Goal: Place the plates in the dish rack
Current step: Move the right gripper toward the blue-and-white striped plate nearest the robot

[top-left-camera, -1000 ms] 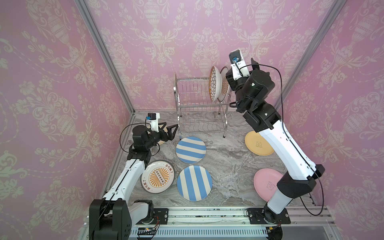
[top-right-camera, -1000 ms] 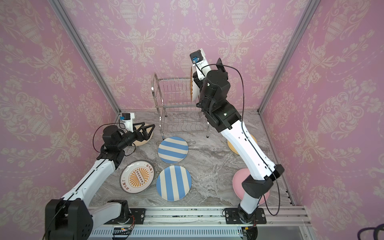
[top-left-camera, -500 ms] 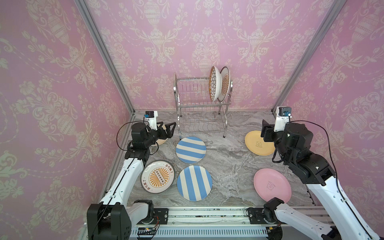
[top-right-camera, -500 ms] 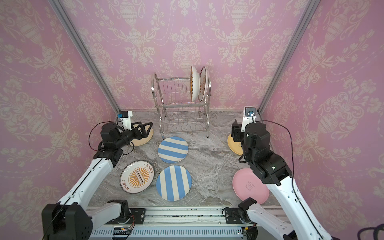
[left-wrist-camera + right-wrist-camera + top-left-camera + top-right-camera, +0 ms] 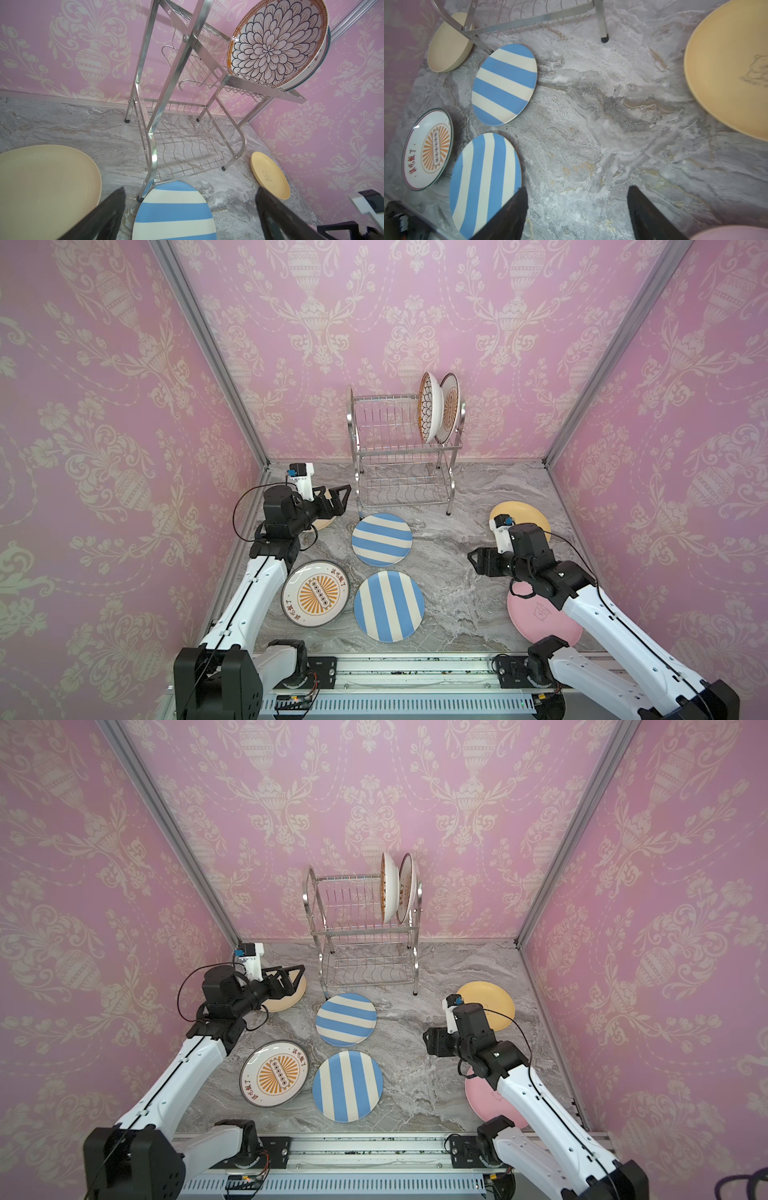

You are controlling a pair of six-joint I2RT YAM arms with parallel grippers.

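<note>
In both top views I look down from high above the front edge of the desk (image 5: 457,539), facing its back edge, far enough off to take in the whole desk and the dish rack (image 5: 399,450). My left wrist camera sits low near the back left corner, close to the rack and tilted up across both tiers past my left hand (image 5: 190,190). My right wrist camera, near the right edge, looks steeply down past my right hand (image 5: 577,188) toward the left edge; both wrist views share the striped plate (image 5: 172,209) by the rack's leg, the cream plate (image 5: 45,182) and the yellow plate (image 5: 270,175).
</note>
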